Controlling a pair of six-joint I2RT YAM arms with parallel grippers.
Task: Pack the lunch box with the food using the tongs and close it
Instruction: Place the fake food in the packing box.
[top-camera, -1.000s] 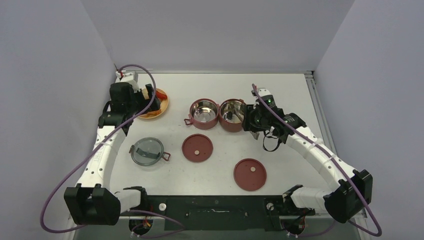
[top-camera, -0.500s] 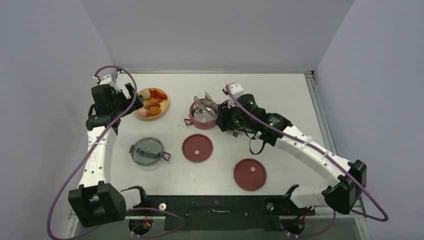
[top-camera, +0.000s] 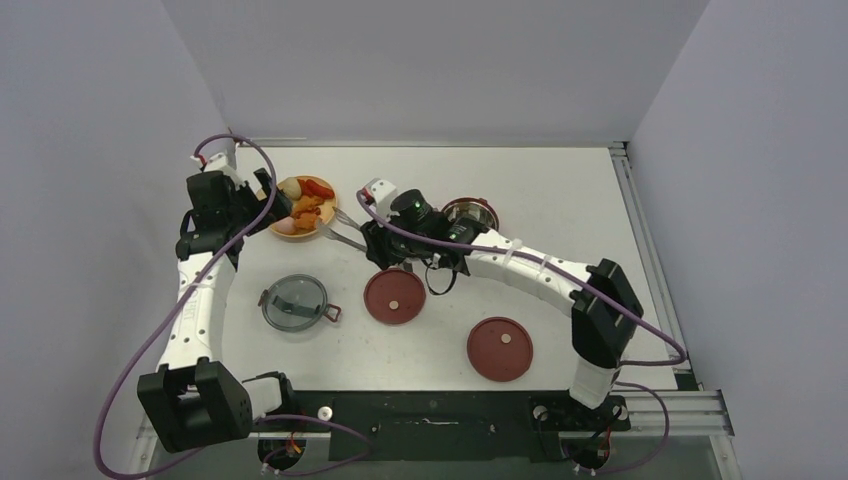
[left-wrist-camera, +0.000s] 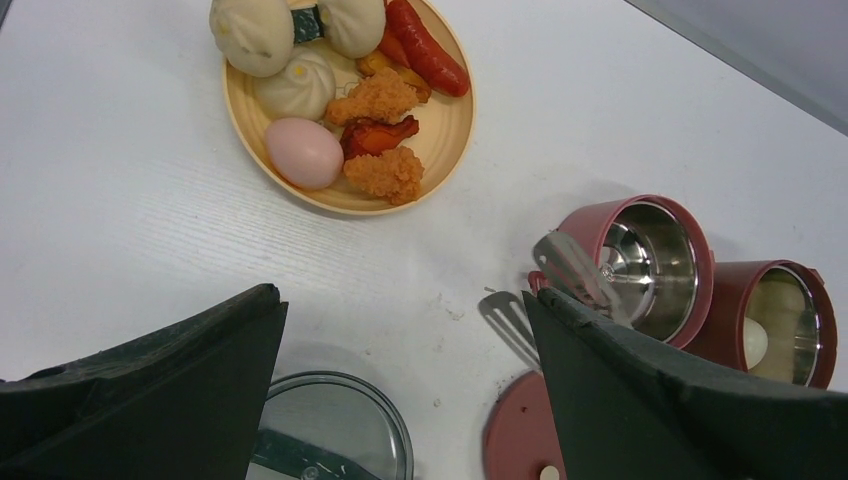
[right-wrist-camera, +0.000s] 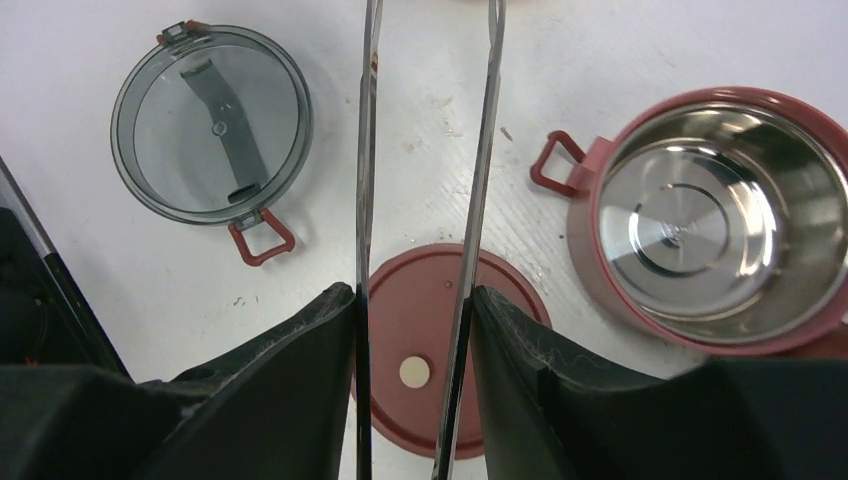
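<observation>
Right wrist view: right gripper (right-wrist-camera: 412, 300) clamps the tongs (right-wrist-camera: 366, 150) across both arms, which stand spread with nothing between them and tips cut off at the frame top, over a maroon disc lid (right-wrist-camera: 420, 340), with the grey lid (right-wrist-camera: 212, 125) to its left and an empty container (right-wrist-camera: 720, 220) to its right. Top view has the tongs pointing left toward the plate (left-wrist-camera: 448, 125) of food (left-wrist-camera: 380, 100) at far left and a second disc lid (top-camera: 500, 348) near right. Left gripper (left-wrist-camera: 400, 310) hangs wide open above the table (left-wrist-camera: 120, 200) near the plate, and a second container (left-wrist-camera: 735, 300) touching the empty one's right side holds a whitish piece (left-wrist-camera: 755, 342).

L tool (left-wrist-camera: 400, 300) spread wide | R tool (right-wrist-camera: 412, 295) clamped, arm ext. left
</observation>
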